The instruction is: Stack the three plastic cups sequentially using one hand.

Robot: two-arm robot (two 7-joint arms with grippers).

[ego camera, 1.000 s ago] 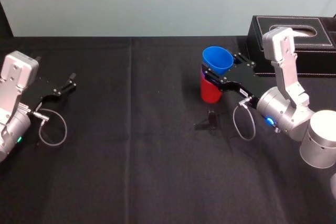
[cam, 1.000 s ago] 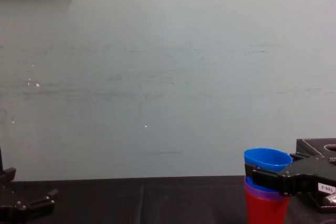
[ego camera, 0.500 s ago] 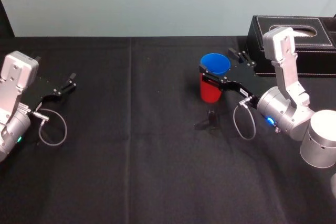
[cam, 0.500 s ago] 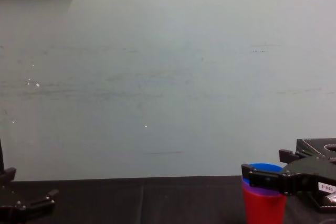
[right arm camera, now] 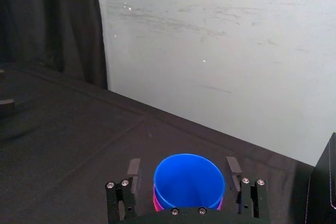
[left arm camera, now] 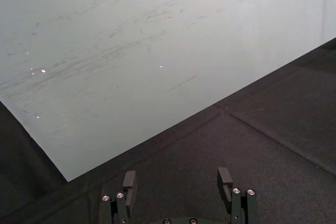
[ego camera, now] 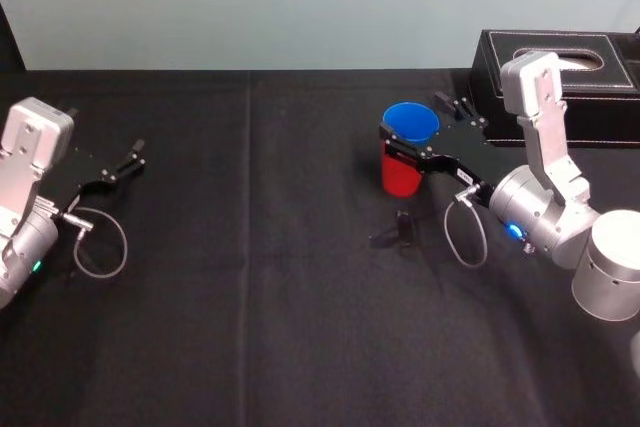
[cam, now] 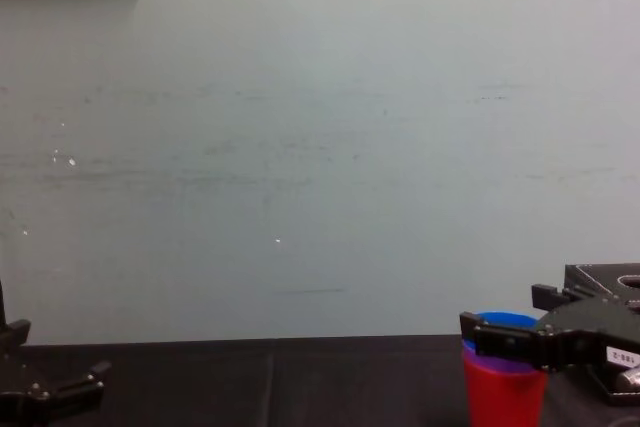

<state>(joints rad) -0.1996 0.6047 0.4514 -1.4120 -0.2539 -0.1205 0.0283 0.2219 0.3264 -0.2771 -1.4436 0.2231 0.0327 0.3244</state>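
Three plastic cups stand nested as one stack on the black tablecloth (ego camera: 250,277), a short way to the left of the black box (ego camera: 598,55): the blue cup (right arm camera: 189,182) sits deepest, the purple cup (right arm camera: 156,202) shows as a thin rim around it, and the red cup (ego camera: 399,175) carries both. My right gripper (ego camera: 412,115), reaching in from the box's side, straddles the blue rim with its jaws spread wide, one finger on each side and a gap visible between each pad and the plastic, so it holds nothing. By the look of it the stacking is done and the pile stands upright. I judge these tumblers light, thin-walled and slick: any grip belongs across the upper wall just under the rim, where the taper gives the pads a ledge, and only gently, since a hard squeeze would likely flex the wall or jam the cups together. A careless brush from either finger could tip the tall, narrow-footed stack. My left gripper (ego camera: 135,159) lies parked far from the box at the opposite edge of the cloth, jaws apart and empty.
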